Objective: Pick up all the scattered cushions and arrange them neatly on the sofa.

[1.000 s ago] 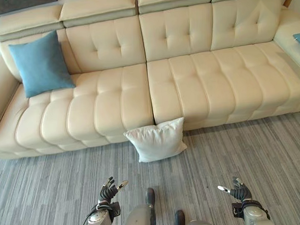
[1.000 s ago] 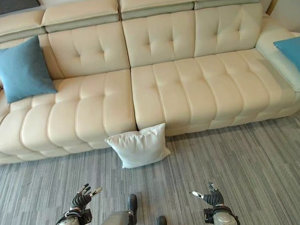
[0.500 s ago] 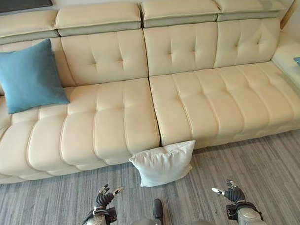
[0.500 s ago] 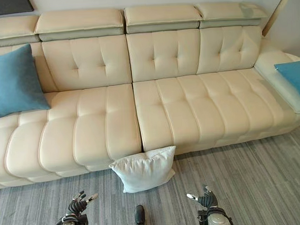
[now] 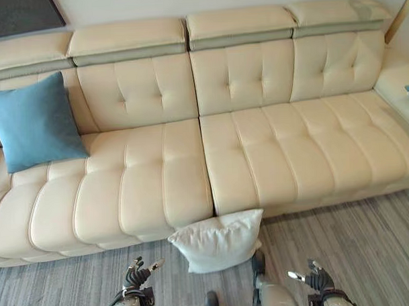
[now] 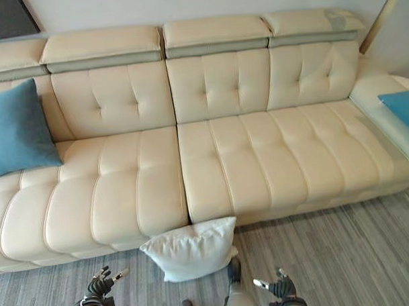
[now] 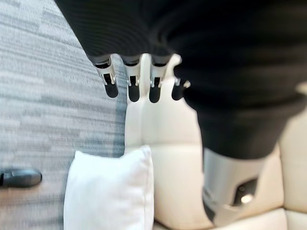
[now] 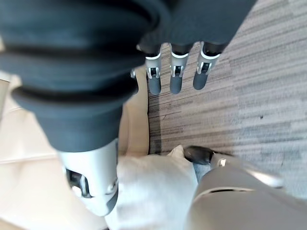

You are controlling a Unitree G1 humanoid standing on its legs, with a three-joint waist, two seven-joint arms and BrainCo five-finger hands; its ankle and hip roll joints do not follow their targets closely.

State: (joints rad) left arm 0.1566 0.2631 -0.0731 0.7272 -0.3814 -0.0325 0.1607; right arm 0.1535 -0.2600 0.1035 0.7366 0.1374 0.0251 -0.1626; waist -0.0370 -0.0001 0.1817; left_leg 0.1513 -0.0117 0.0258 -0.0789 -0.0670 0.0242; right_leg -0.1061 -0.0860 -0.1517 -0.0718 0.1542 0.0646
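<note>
One cushion left on the floor.
My left hand (image 5: 136, 275) and right hand (image 5: 314, 279) hang loose-fingered, empty; white cushion (image 5: 217, 240) leans against the sofa (image 5: 258, 151); blue cushion (image 5: 33, 121) already placed.

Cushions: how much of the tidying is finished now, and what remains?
Done: one blue cushion leans on the sofa at its left end. In hand: nothing; left hand and right hand are empty and open. Left: the white cushion on the floor.

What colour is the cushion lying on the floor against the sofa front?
White. The floor cushion shows best in the left eye view, leaning against the cream sofa.
</note>
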